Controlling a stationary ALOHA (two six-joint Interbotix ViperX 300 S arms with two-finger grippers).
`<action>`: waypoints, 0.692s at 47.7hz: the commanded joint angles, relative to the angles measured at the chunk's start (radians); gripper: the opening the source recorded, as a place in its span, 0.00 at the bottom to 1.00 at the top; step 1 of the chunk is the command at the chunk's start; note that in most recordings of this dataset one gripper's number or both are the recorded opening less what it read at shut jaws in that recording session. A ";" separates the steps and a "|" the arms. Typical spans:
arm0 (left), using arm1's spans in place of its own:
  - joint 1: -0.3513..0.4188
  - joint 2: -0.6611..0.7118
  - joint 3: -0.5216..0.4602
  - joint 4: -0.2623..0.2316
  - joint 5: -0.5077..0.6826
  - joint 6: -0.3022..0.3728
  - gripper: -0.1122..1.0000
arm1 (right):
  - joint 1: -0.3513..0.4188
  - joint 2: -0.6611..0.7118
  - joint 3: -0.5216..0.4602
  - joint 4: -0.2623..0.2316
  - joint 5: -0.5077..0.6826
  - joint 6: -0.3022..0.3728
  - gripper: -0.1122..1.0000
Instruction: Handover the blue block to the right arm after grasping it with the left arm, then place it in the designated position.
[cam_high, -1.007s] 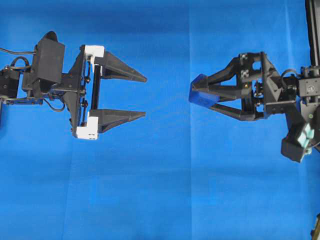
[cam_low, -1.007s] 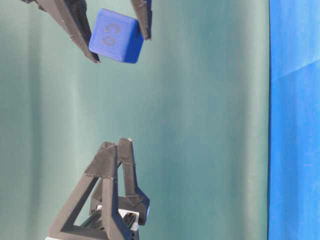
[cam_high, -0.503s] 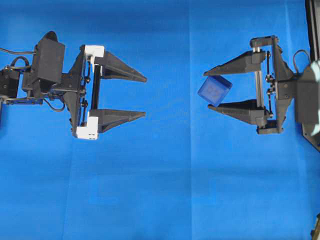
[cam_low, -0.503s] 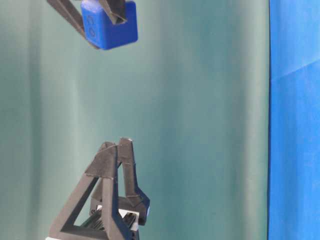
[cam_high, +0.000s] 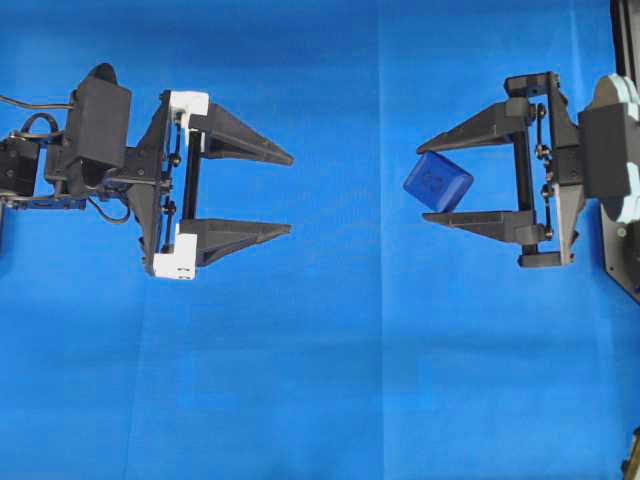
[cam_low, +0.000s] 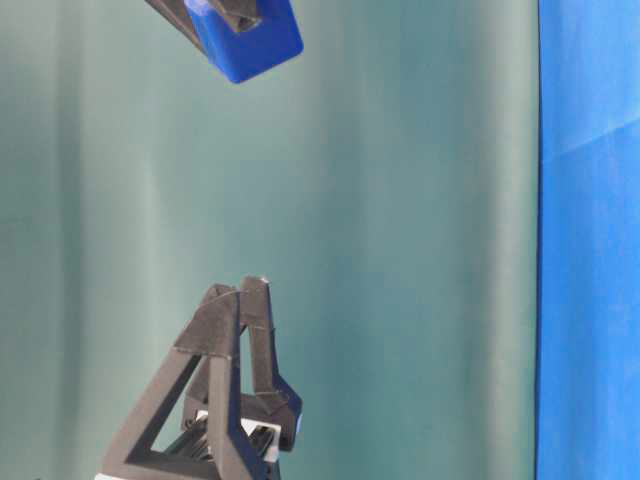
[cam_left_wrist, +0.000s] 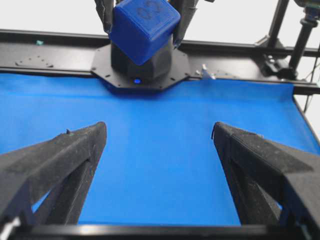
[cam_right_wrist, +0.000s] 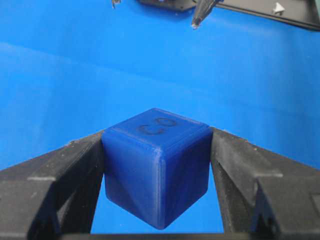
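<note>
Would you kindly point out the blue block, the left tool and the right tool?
blue block (cam_high: 438, 181): overhead view, embossed top face.
left tool (cam_high: 291, 193): overhead view, gap between open fingertips.
right tool (cam_high: 427, 181): overhead view, on the block between its fingertips.

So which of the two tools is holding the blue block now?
The right arm's tool, the one with pale green parts, grips the blue block between its fingers. The left arm's tool, with white brackets, stands wide open and empty.

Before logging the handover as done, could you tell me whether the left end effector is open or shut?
Open: the left end effector is spread wide and empty.
</note>
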 joint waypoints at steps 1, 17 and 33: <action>-0.005 -0.011 -0.017 0.002 -0.006 0.000 0.92 | 0.002 -0.008 -0.028 0.003 -0.003 0.002 0.52; -0.005 -0.009 -0.020 0.003 -0.006 0.000 0.92 | 0.002 -0.008 -0.029 0.005 -0.002 0.002 0.52; -0.005 -0.009 -0.021 0.002 -0.006 -0.002 0.92 | 0.002 -0.006 -0.029 0.005 0.011 0.002 0.52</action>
